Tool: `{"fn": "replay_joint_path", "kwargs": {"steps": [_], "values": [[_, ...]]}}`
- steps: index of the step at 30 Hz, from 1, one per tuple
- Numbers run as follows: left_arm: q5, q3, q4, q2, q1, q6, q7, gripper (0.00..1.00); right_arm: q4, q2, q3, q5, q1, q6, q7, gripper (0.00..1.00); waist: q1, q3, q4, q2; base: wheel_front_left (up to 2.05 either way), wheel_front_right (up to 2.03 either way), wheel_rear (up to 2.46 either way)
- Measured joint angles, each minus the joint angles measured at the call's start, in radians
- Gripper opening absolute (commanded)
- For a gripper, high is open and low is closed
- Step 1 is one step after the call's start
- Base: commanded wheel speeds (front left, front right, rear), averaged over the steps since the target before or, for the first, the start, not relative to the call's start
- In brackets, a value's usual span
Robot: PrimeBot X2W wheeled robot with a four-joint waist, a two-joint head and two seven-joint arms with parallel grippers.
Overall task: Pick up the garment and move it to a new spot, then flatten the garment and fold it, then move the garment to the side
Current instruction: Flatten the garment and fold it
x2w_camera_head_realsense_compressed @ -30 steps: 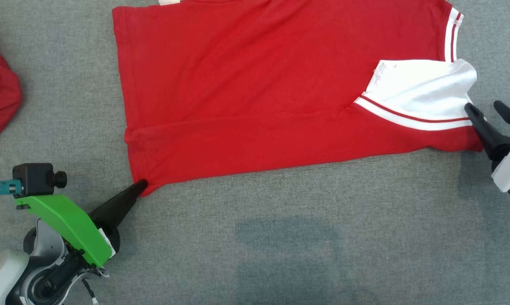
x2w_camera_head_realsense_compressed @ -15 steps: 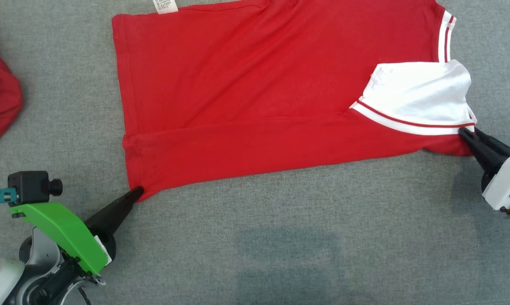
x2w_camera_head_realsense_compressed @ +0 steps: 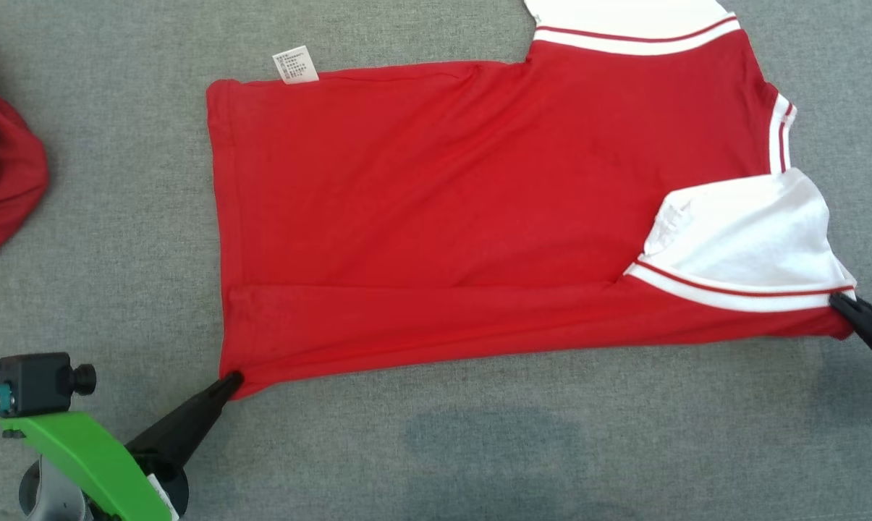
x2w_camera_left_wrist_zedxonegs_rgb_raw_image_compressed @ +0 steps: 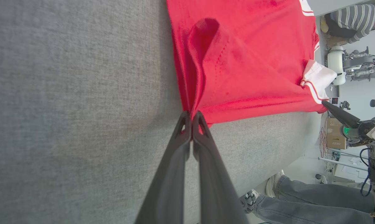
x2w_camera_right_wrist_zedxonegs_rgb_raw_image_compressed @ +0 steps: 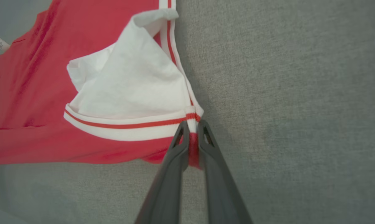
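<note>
Garment spread flat on grey surface; white panel folded over at right. Left gripper pinched on near hem corner. Right gripper pinched on striped trim. I judge flattening underway. I advise even, low outward tension with corners level.

Left end effector pinching garment corner

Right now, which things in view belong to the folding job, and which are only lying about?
Job: garment, left gripper, right gripper, each shut on a corner.
Lying about: second red cloth at the left; a person's legs.
</note>
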Motion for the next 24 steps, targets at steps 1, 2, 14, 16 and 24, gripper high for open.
{"fn": "replay_joint_path", "kwargs": {"steps": [1,2,14,16,24], "values": [[0.000,0.004,-0.020,0.005,0.018,0.000,-0.009,0.00,-0.016,0.007,-0.016,0.010,0.024,0.000,0.015,0.00,0.0000,-0.001,-0.001,0.0000,0.00,0.00,0.00],[-0.001,0.008,-0.036,0.009,0.035,0.000,-0.018,0.00,-0.031,0.017,-0.032,0.021,0.044,0.000,0.032,0.00,0.0000,0.000,-0.003,0.0001,0.00,0.00,0.00],[0.008,0.055,-0.076,0.023,0.055,0.047,-0.061,1.00,-0.109,0.070,-0.052,-0.048,-0.094,-0.001,-0.014,1.00,0.0000,0.080,-0.009,0.0000,0.00,0.00,0.00],[0.012,0.107,-0.091,0.053,0.018,0.063,-0.074,1.00,-0.109,0.061,-0.057,-0.054,-0.199,-0.001,-0.026,1.00,0.0000,0.101,-0.010,0.0000,0.00,0.00,0.00],[0.096,0.061,-0.016,0.038,-0.390,0.116,0.082,1.00,0.126,0.044,0.098,-0.270,-0.716,-0.001,-0.015,1.00,0.0001,0.205,0.002,0.0000,0.00,0.00,0.00]]}}
